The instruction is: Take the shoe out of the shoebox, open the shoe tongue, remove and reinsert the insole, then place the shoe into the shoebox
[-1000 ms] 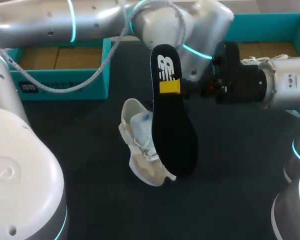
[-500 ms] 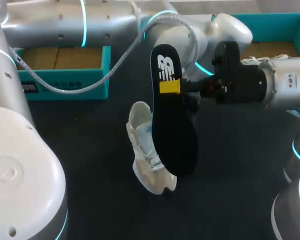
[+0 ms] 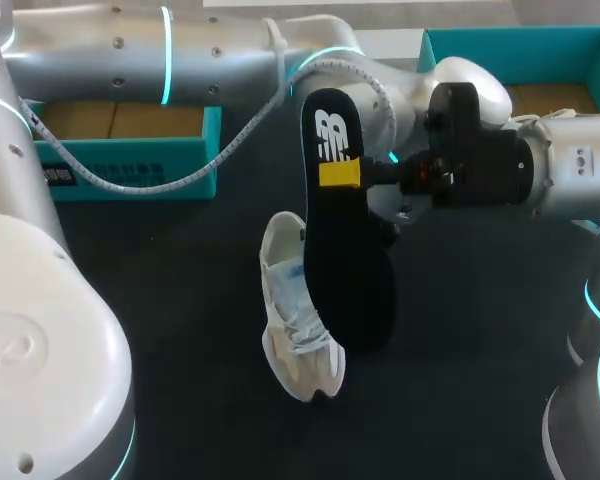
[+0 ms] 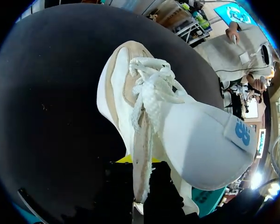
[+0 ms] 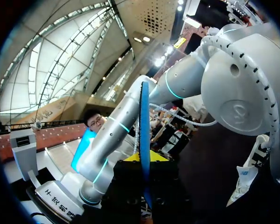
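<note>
Shows a black foam insole (image 3: 345,260) hanging upright, heel end up, above the middle of a black table (image 3: 160,300). Pinched edge-on near that heel end by the right gripper (image 3: 342,174), yellow tips pressed flat against both faces. Just left of it, a white and beige lace-up trainer (image 3: 295,320), tipped steeply, toe down close to the table and heel opening raised. Gripped at the collar by the left gripper (image 4: 142,163), fingers seemingly closed on the side wall, with only a sliver of yellow tip visible behind the fabric. Far left, a teal cardboard shoebox (image 3: 130,150); far right, a second teal tray (image 3: 460,45); both well apart from the trainer.

Judged to be the reinsertion step. To do it well:
- Turn the trainer's opening toward the insole's toe end.
- Hold the tongue and loose laces clear of the opening.
- Line the two up lengthwise, then feed toe-first at a shallow slant.
- Avoid pushing straight down, likely to buckle soft foam against the laces.
- Grip the collar firmly during the slide, and release the insole only once seated flat back to the heel.
</note>
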Available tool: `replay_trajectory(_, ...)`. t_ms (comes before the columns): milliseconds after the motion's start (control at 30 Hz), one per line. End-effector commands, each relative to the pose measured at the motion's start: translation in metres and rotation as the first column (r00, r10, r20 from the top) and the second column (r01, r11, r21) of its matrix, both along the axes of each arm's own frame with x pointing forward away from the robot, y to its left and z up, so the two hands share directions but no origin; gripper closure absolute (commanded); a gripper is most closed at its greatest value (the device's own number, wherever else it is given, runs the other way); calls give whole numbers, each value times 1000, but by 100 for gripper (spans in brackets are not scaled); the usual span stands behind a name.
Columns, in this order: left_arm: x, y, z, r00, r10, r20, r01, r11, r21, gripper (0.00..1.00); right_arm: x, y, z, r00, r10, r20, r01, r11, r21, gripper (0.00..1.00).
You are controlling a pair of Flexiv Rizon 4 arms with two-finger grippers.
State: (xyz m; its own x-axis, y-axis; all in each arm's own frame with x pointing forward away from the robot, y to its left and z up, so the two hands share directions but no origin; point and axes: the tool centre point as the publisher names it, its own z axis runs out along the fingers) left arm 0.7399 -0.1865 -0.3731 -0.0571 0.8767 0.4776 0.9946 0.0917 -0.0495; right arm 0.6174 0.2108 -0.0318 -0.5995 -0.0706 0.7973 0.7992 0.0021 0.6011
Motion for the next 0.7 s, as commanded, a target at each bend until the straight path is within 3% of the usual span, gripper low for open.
replay_trajectory(33,1,-3,-9,1000,1,-10,-1,1000,14,100,0,2,0,1000,-2,-2,2,1000,-2,100)
replay_trajectory(200,2,-3,-14,1000,0,-26,0,1000,25,100,0,2,0,1000,-2,-2,2,1000,-2,100)
replay_trajectory(233,2,-2,-14,1000,1,-29,0,1000,27,69,0,2,0,1000,-2,-2,2,1000,-2,100)
replay_trajectory(300,2,-1,-12,999,-4,-39,4,1000,22,45,0,2,0,1000,-2,-2,2,1000,-2,100)
replay_trajectory(333,2,-1,-11,999,-3,-39,4,1000,21,20,0,2,0,1000,-2,-2,2,1000,-2,100)
replay_trajectory(367,2,-1,-8,999,-7,-52,8,1000,12,0,0,2,0,1000,-2,-2,2,1000,-2,100)
replay_trajectory(700,16,5,37,997,49,-57,-57,987,-151,0,0,2,0,1000,-2,-2,2,1000,-2,100)
